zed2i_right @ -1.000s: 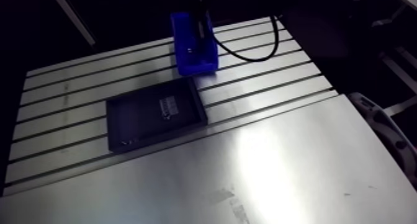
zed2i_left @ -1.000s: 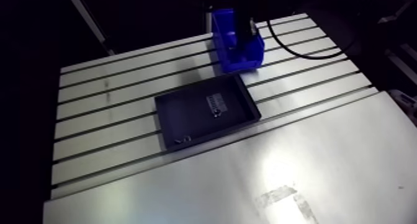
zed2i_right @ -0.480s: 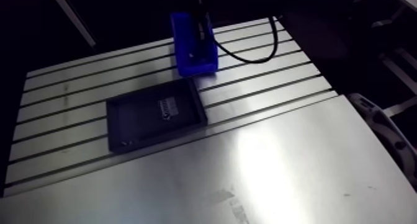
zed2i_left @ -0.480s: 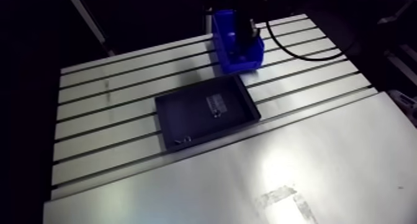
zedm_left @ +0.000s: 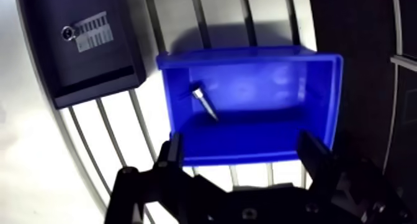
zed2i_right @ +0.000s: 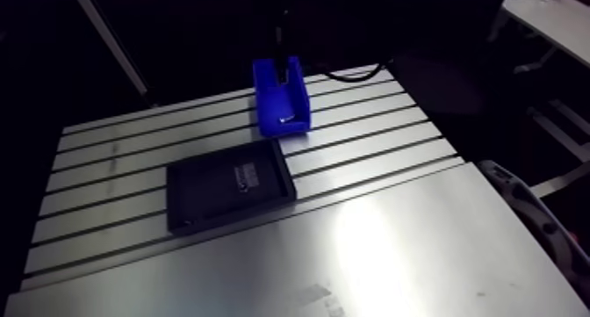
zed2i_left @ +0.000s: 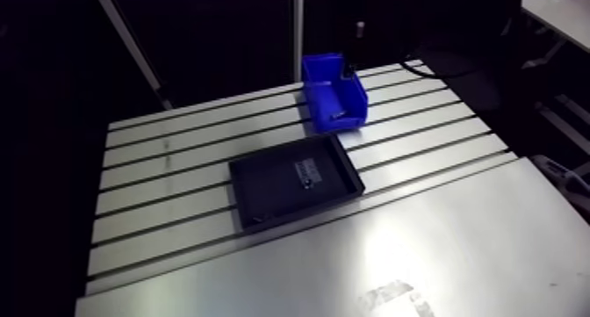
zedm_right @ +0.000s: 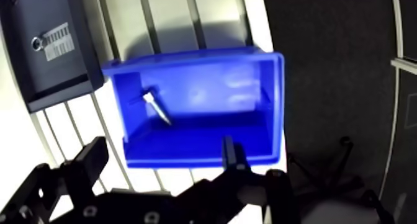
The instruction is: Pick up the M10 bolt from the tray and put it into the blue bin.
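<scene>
Up out of the blue bin [zedm_left: 267, 93] since the earlier frames, the gripper [zedm_left: 242, 143] now hangs above it, holding nothing.

Its two fingers [zedm_left: 175, 153] stand wide apart in the wrist view, with only the bin's near wall showing between them. The M10 bolt [zedm_left: 203, 101] lies slantwise inside the bin, ahead of the gripper, its head close to the wall on the tray's side. The black tray [zedm_left: 93, 71] sits just beside that corner of the bin, and whether the two touch cannot be told. It carries a white label [zedm_left: 93, 33] with a small round metal part [zedm_left: 65, 33] just beside it. In the arm view the bin stands at upper centre of the frame on the slotted table [zed2i_left: 439, 241], with the tray at mid-frame below it.
</scene>
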### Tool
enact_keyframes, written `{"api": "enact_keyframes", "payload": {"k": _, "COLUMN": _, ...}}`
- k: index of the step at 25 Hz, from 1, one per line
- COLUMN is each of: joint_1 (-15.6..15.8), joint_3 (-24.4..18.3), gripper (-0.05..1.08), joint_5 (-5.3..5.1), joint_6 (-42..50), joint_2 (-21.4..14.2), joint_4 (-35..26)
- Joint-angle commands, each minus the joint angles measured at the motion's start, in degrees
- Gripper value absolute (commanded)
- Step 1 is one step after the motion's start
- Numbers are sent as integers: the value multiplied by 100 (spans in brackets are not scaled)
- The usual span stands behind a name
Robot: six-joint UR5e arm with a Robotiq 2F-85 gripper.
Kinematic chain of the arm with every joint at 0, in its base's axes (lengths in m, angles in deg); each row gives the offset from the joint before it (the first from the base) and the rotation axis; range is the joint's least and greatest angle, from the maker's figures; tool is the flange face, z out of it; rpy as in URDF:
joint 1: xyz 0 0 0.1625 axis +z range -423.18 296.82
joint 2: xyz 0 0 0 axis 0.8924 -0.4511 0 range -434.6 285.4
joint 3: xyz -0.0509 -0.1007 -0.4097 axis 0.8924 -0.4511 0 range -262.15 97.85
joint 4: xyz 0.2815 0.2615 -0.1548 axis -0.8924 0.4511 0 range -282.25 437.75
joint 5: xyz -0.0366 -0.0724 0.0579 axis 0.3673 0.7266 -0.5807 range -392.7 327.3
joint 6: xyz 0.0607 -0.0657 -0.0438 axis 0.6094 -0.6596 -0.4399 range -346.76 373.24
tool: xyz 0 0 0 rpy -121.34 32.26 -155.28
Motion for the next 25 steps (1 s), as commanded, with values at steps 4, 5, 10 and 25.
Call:
{"api": "enact_keyframes", "payload": {"k": 4, "joint_1": 204, "joint_3": -364, "gripper": 1, "joint_5": -72, "joint_6": 2212, "joint_2": -1051, "joint_4": -1005}}
{"api": "enact_keyframes", "payload": {"k": 5, "joint_1": 204, "joint_3": -390, "gripper": 1, "joint_5": -116, "joint_6": 2643, "joint_2": -1191, "joint_4": -1119}}
{"api": "enact_keyframes", "payload": {"k": 10, "joint_1": 230, "joint_3": -531, "gripper": 1, "joint_5": -503, "joint_6": 4287, "joint_2": -1605, "joint_4": -1638}}
{"api": "enact_keyframes", "payload": {"k": 25, "joint_1": 318, "joint_3": -12, "gripper": 1, "joint_5": -213, "joint_6": 7373, "joint_2": -2624, "joint_4": -2429}}
